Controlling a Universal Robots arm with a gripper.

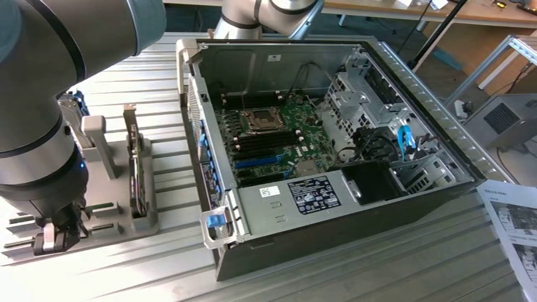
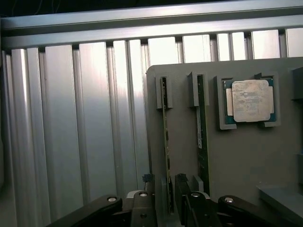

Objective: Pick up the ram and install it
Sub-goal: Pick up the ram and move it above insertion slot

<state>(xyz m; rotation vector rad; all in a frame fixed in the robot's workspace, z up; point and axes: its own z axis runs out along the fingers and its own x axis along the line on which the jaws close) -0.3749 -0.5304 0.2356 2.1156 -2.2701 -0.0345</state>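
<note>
The ram (image 2: pixel 166 137), a thin green stick, stands on edge in a slot of the grey holder (image 2: pixel 184 156). My gripper (image 2: pixel 165 195) sits over its near end, with one dark finger on each side of the stick. The jaws stand apart with a gap to the board, so the gripper is open and holds nothing. A twin green stick (image 2: pixel 202 137) stands in the slot beside it. In the exterior view my gripper (image 1: pixel 59 238) hangs low over the grey holder (image 1: pixel 109 220) at the exterior view's left, beside the open computer case (image 1: pixel 336 157) with its motherboard (image 1: pixel 273 141).
A square silver processor chip (image 2: pixel 249 100) lies in a pocket of the holder past the twin stick. The holder rests on a ribbed metal table (image 2: pixel 71 123). The case walls rise beside the holder. A printed sheet (image 1: pixel 514 220) lies at the exterior view's right.
</note>
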